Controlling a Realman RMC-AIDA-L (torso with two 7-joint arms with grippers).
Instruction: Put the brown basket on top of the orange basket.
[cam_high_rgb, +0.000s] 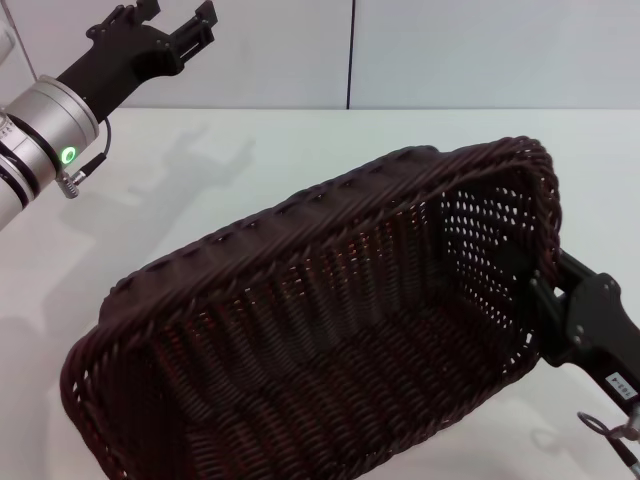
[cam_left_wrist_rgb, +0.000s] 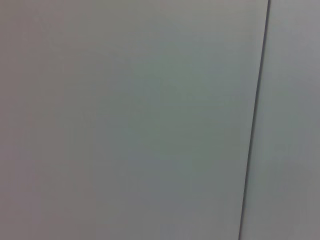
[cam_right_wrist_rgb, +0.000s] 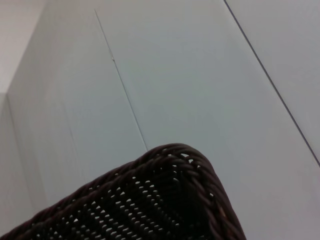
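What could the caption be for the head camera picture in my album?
Right gripper holds the brown basket tilted in the air by its end wall; left gripper raised, idle.

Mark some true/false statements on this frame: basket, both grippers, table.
1. The brown basket is tilted and held up close to the head camera. True.
2. The right gripper holds the basket at its end wall. True.
3. The left gripper grips the basket's rim. False: it is raised at the far left, apart from the basket, holding nothing.
4. The orange basket sits on the table beside the brown one. False: no orange basket is in view.
5. The basket holds fruit. False: it is empty.
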